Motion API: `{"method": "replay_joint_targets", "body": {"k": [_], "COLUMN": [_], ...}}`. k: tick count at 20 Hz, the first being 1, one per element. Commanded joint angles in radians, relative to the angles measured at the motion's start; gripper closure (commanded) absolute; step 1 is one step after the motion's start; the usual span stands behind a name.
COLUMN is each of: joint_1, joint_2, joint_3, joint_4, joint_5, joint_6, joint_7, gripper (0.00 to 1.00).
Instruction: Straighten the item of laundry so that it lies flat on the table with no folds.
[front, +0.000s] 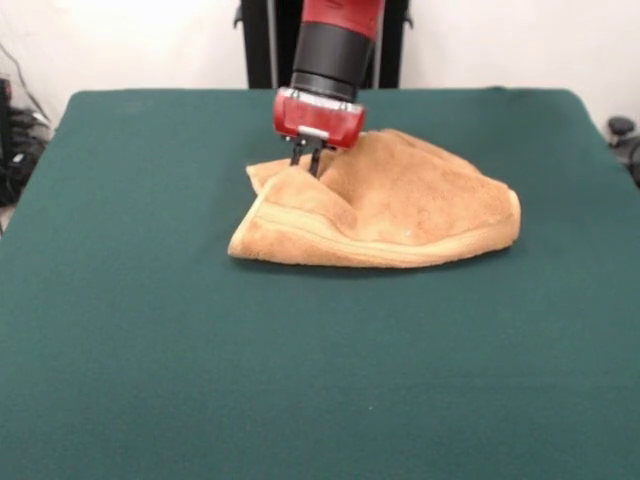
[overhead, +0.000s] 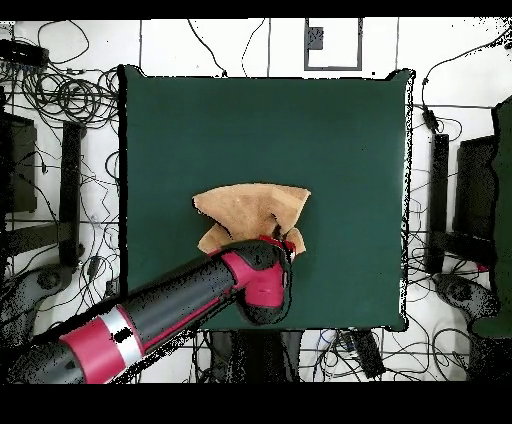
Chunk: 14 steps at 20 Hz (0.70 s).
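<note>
1. The towel (front: 400, 205) is showing an orange-tan terry pile, with a slightly paler woven band running along its front edge.
2. The table (front: 150, 330) is wearing a dark green cloth — plain, with no pattern.
3. The arm (overhead: 170, 310) is showing red and black sections with a pale ring between — its gripper (front: 305, 166) is sitting under a glossy red housing, with black fingers.
</note>
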Motion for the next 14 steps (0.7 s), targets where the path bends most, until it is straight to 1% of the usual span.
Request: {"method": "replay_joint_targets", "body": {"k": [1,3,5,7,14], "joint_1": [-0.073,-0.083,-0.087,-0.085,-0.079], "joint_2": [-0.042,-0.062,-0.080,-0.094,-0.126], "joint_3": [0.390,0.433,0.466,0.484,0.514], "joint_4": [-0.244,-0.245,-0.239,-0.230,-0.205], "joint_5": [-0.587,-0.667,-0.717,-0.737,-0.760], "joint_6": [-0.233,-0.301,-0.347,-0.359,-0.335], "joint_7": [0.681,0.802,0.895,0.943,0.976], "gripper": [1.00,1.00,1.00,1.00,1.00]}}
